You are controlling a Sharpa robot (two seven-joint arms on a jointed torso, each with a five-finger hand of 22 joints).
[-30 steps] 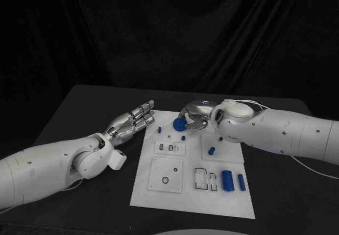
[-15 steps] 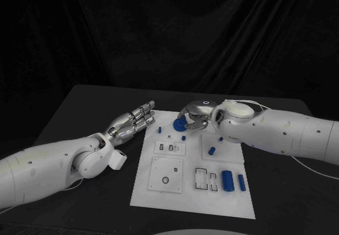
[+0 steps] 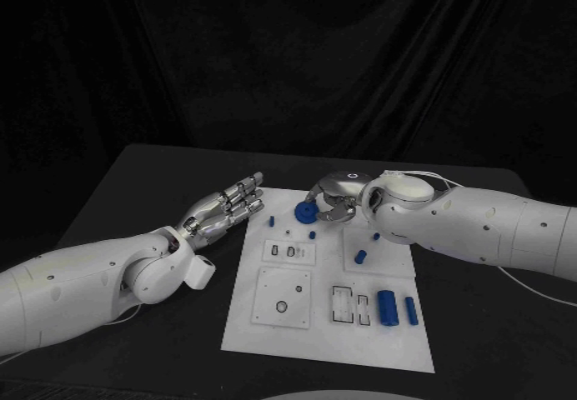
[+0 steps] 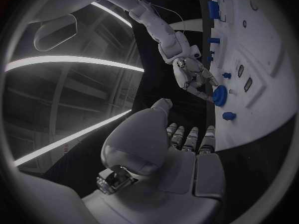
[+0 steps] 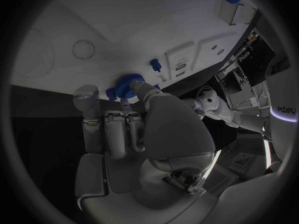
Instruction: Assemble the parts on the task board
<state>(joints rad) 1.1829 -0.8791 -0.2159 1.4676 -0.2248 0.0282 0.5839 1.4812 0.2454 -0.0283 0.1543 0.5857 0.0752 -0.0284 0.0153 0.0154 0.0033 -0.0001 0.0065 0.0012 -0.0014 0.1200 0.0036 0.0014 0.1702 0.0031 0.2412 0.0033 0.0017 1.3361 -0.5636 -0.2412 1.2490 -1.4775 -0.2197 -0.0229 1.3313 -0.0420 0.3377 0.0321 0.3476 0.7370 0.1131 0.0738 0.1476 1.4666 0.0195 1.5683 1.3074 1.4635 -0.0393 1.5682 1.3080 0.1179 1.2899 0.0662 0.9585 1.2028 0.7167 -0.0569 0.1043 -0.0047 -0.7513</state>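
Observation:
The white task board lies in the middle of the black table. My right hand is over the board's far end and has its fingertips at a round blue part that rests on the board. My left hand hovers flat and open off the board's far left corner, holding nothing. Small blue pegs stand near the far end. A large blue cylinder and a thinner one lie at the near right.
More small blue parts sit right of centre on the board. Recessed slots and a round hole mark the near half. Black table surrounds the board, with a dark curtain behind.

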